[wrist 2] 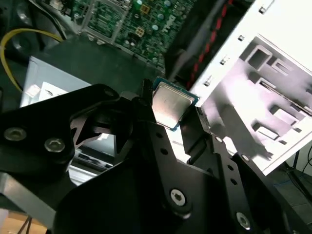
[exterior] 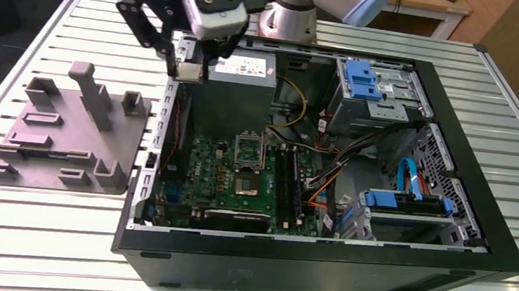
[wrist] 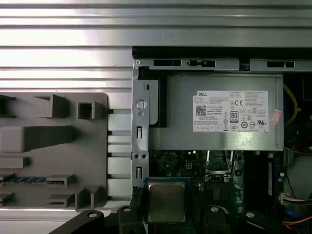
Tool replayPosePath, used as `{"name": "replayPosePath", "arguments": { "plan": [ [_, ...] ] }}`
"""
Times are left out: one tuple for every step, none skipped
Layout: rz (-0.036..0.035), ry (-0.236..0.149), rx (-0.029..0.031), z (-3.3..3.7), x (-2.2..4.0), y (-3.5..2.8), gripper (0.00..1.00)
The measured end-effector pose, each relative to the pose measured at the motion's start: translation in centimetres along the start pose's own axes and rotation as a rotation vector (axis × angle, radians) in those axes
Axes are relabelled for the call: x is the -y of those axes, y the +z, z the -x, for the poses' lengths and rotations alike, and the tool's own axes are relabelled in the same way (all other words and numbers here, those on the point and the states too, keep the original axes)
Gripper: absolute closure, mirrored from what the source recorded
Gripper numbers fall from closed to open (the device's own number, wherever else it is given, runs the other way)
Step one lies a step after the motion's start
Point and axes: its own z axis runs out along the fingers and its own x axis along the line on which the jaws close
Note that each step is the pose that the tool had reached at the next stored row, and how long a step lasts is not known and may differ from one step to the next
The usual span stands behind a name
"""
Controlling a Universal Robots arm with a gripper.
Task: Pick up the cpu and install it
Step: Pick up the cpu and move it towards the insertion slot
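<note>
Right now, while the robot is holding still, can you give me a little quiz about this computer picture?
1. True or false: the gripper is shut on the cpu.
2. The motherboard is: A red, B green, C white?
3. Fill in: the grey fixture tray lies on the exterior view's ____ of the computer case.
Key: 1 true; 2 B; 3 left.

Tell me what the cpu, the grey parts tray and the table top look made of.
The cpu, held in the claw: dull-silver metal lid with a soft sheen, over a thin board rim. Grey parts tray: matte, uniform grey, probably moulded or printed plastic. Table: ribbed silvery slats with bright glare, likely aluminium.
</note>
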Motion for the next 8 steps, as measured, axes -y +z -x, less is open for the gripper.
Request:
{"name": "replayPosePath", "arguments": {
  "plan": [
    [0.0, 0.0, 0.0001, 0.45, -0.01, 0.05, 0.53],
    [0.0, 0.0, 0.0, 0.9, -0.02, 0.09, 0.53],
    [0.0, 0.0, 0.0, 1.35, -0.03, 0.14, 0.53],
    [-0.0001, 0.0, 0.0, 1.81, -0.04, 0.19, 0.53],
    [-0.0001, 0.0, 0.0, 2.26, -0.05, 0.23, 0.53],
    [0.0, 0.0, 0.0, 2.71, -0.06, 0.28, 0.53],
    [0.0, 0.0, 0.0, 3.16, -0.07, 0.32, 0.53],
    [0.0001, 0.0, 0.0001, 3.61, -0.07, 0.36, 0.53]
  ]
}}
